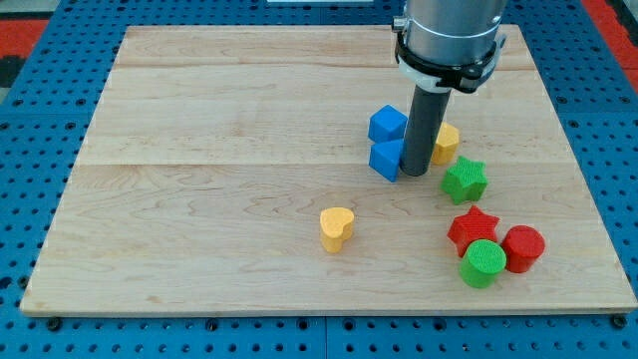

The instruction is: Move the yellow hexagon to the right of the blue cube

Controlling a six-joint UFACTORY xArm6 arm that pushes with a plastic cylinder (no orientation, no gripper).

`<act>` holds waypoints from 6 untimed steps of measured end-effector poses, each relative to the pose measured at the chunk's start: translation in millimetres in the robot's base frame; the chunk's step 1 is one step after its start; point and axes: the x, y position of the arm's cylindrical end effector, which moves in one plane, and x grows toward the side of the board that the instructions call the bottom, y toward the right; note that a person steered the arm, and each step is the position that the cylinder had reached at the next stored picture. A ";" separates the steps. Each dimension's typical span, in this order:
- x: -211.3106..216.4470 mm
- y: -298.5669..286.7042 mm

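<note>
The yellow hexagon (446, 143) lies right of centre on the wooden board (199, 199), partly hidden behind my rod. A blue cube (388, 125) sits just left of the rod, with a second blue block (386, 158) right below it. My tip (416, 173) rests on the board between the lower blue block and the yellow hexagon, close to both.
A green star (465, 180) lies just below right of the hexagon. A red star (472, 227), a green cylinder (483, 263) and a red cylinder (523, 248) cluster at the lower right. A yellow heart (337, 228) lies near the bottom centre.
</note>
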 end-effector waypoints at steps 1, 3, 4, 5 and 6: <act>0.4 30.2; -26.4 43.5; -35.4 43.5; -39.1 30.7; -49.4 -1.5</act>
